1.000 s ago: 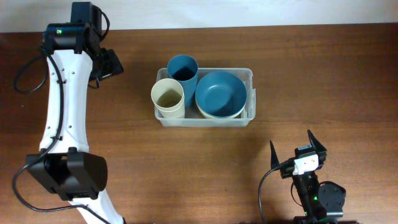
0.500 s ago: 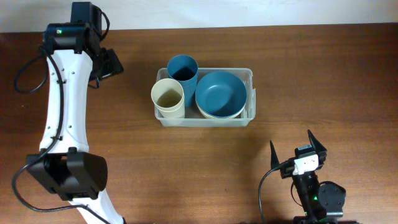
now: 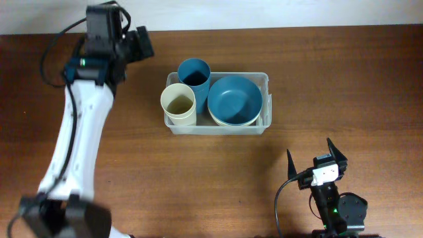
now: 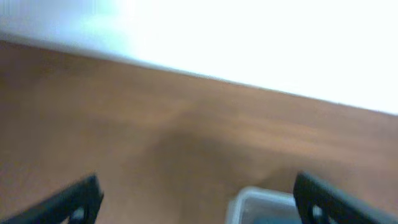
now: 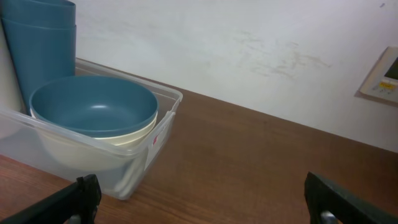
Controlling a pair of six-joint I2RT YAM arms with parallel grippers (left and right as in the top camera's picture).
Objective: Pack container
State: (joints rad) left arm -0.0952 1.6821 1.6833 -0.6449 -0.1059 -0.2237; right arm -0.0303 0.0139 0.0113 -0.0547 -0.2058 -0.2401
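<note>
On the left, the left gripper (image 3: pixel 139 45) hung near the far edge of the brown table (image 3: pixel 132 145), its two fingers spread wide with nothing between them. In the middle sat the container (image 3: pixel 266 78), with a blue cup (image 3: pixel 193 73) and a cream cup (image 3: pixel 178 103) standing in it, and beside them a blue bowl (image 3: pixel 233 98) stacked in a cream bowl (image 3: pixel 231 123). On the right, well apart from it, the right gripper (image 3: pixel 308 148) was wide open too and held nothing.

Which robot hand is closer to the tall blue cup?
Left. In the overhead view the left gripper is a short way up and left of the blue cup. The right gripper is much farther, down and right of it, past the container.
</note>
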